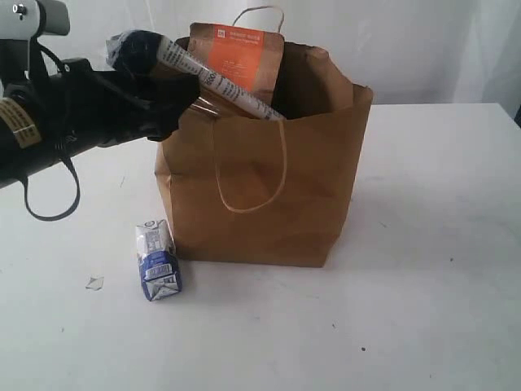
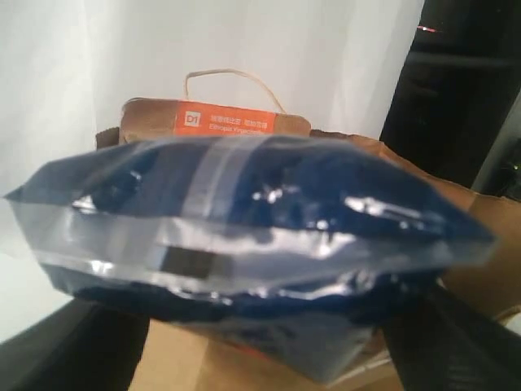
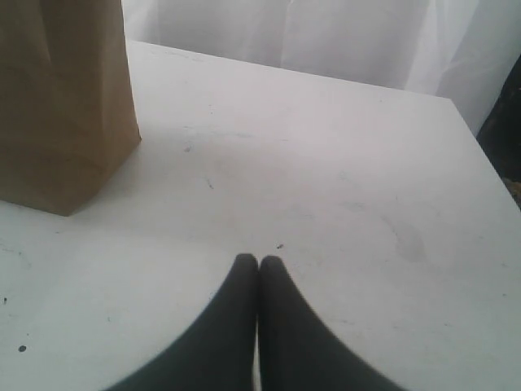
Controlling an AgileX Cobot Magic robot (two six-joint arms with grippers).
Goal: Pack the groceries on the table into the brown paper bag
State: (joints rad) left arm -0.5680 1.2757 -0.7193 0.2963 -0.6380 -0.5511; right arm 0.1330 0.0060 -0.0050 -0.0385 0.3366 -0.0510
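The blue spaghetti packet (image 1: 203, 77) hangs slanted over the left rim of the brown paper bag (image 1: 269, 187), its lower end dipping into the bag's mouth. My left gripper (image 1: 175, 94) is open around the packet's upper end. In the left wrist view the packet (image 2: 244, 228) fills the frame between the dark fingers (image 2: 73, 346). The brown pouch with orange label (image 1: 244, 57) stands upright inside the bag at the back. A small blue-white carton (image 1: 157, 261) lies on the table (image 1: 423, 309) by the bag's front left corner. My right gripper (image 3: 259, 262) is shut and empty over bare tabletop.
A small pale scrap (image 1: 95, 283) lies on the table left of the carton. The bag's front cord handle (image 1: 252, 179) droops down its front face. In the right wrist view the bag's corner (image 3: 65, 106) stands away from the right gripper.
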